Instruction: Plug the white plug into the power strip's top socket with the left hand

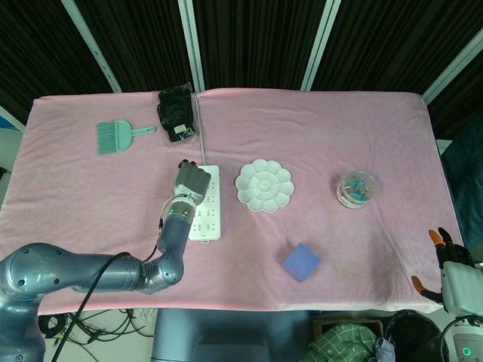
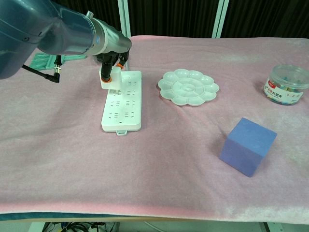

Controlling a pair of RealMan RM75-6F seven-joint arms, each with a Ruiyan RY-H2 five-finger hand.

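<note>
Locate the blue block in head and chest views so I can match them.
Head view: the blue block sits on the pink cloth right of centre, near the front edge, below the white palette.
Chest view: the blue block is at lower right, large and close to the camera.
Shared landmark: the flower-shaped white palette, up and to the left of the block in both views.

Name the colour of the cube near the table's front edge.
Blue-purple cube; the chest view shows it best.
</note>
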